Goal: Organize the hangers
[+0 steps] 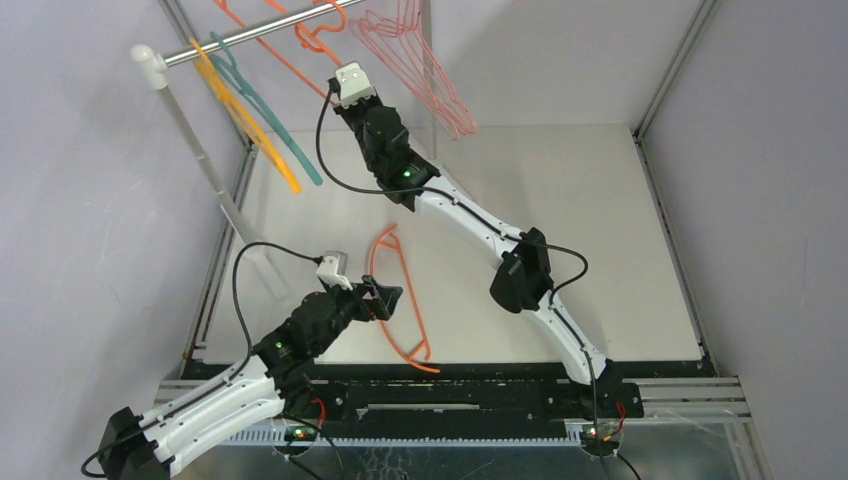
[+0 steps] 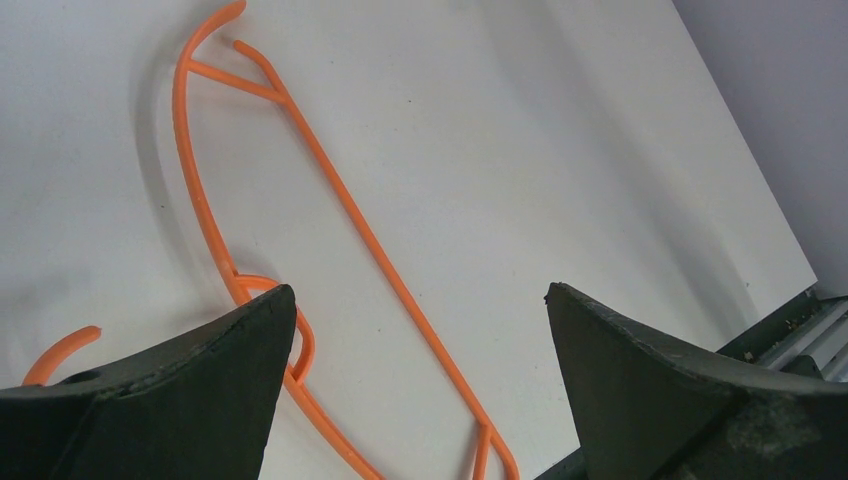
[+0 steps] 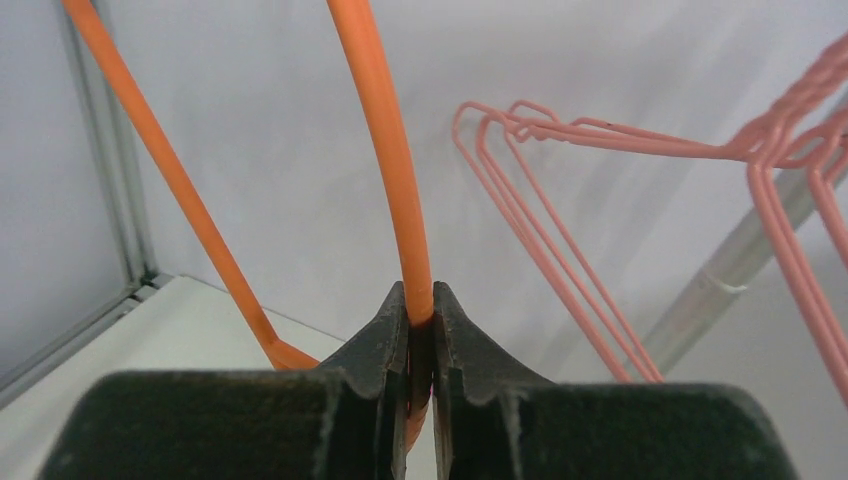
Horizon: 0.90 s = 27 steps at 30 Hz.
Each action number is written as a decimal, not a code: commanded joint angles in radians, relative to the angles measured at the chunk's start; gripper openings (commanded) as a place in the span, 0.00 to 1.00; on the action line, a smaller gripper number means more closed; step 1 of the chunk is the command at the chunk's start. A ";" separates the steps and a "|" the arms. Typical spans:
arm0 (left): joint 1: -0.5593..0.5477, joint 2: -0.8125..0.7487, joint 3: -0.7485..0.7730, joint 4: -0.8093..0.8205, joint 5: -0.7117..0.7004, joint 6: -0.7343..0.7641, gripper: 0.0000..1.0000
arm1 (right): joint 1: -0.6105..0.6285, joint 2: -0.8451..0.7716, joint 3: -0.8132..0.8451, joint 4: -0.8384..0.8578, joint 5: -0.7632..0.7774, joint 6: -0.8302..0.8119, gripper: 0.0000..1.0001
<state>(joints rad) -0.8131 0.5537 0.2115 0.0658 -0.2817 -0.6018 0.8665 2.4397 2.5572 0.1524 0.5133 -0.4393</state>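
Note:
An orange hanger (image 1: 410, 315) (image 2: 350, 215) lies flat on the white table. My left gripper (image 1: 392, 297) (image 2: 420, 300) hovers over its near half, open wide, holding nothing. Up at the silver rail (image 1: 250, 35), my right gripper (image 1: 340, 62) (image 3: 420, 300) is shut on the thin rod of another orange hanger (image 1: 315, 40) (image 3: 385, 150), which sits between the two fingertips. Whether its hook rests on the rail I cannot tell. A yellow-orange hanger (image 1: 240, 115) and a teal hanger (image 1: 275, 125) hang at the rail's left. Several pink hangers (image 1: 420, 60) (image 3: 560, 250) hang to the right.
The rail stands on a white post (image 1: 190, 140) at the back left. Grey walls with metal frame strips enclose the table on three sides. A black strip and the arm bases run along the near edge.

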 commanded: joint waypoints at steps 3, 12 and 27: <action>0.003 0.003 0.025 0.024 -0.004 0.010 1.00 | -0.030 0.008 0.071 -0.001 -0.097 0.116 0.15; 0.003 0.031 0.025 0.047 -0.009 0.011 1.00 | -0.043 0.042 0.087 -0.020 -0.124 0.150 0.20; 0.003 0.043 0.022 0.062 -0.016 0.010 0.99 | -0.001 0.010 0.050 0.024 -0.124 0.065 0.10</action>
<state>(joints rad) -0.8131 0.5980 0.2115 0.0822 -0.2848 -0.6022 0.8406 2.4863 2.5931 0.0940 0.3931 -0.3393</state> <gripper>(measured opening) 0.994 0.145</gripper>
